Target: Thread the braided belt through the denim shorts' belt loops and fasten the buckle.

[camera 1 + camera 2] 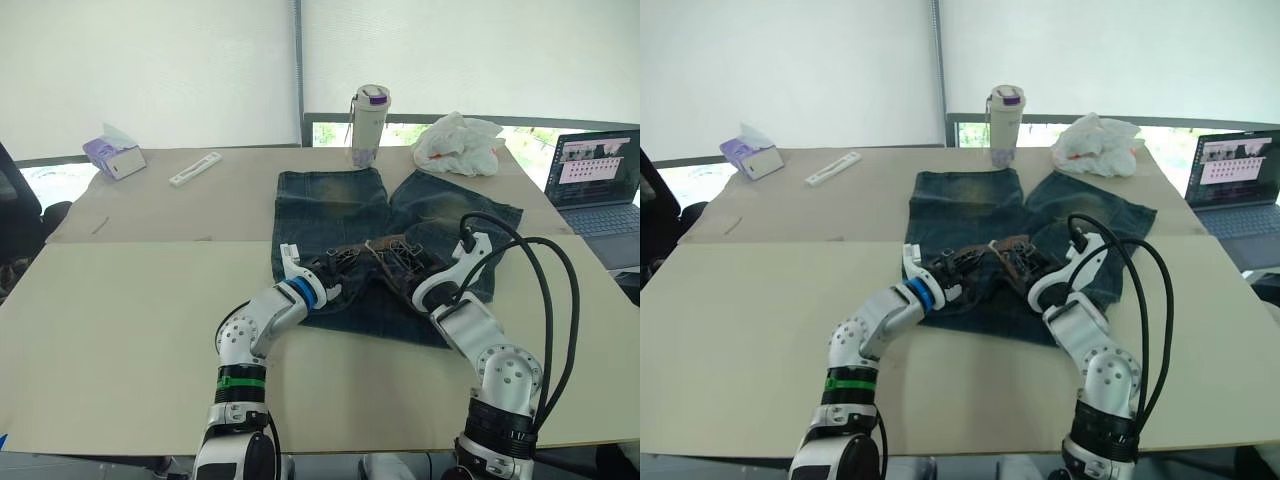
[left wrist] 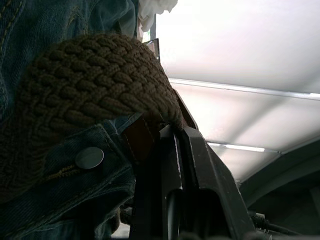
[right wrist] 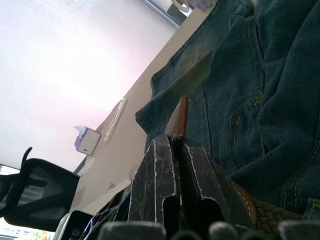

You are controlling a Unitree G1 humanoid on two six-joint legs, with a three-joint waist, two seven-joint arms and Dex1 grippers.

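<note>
The denim shorts (image 1: 330, 205) lie flat on the table, legs pointing away and waistband nearest me. Along the waistband the braided belt (image 1: 372, 253) lies bunched between my two grippers. My left gripper (image 1: 335, 264) is at the left part of the waistband, shut on the braided belt (image 2: 90, 80), which loops over its fingertips (image 2: 172, 150) beside a metal rivet (image 2: 89, 157). On the right of the waistband, my right gripper (image 1: 408, 256) is shut on the belt's brown leather end (image 3: 177, 117). I cannot make out the buckle or the belt loops under the bunched belt.
Behind the shorts stand a bottle with a purple lid (image 1: 367, 125) and a white plastic bag (image 1: 458, 143). At the far left are a tissue box (image 1: 113, 155) and a white strip (image 1: 195, 168). A laptop (image 1: 595, 180) sits at the right edge. Black cables (image 1: 555, 290) arch over my right arm.
</note>
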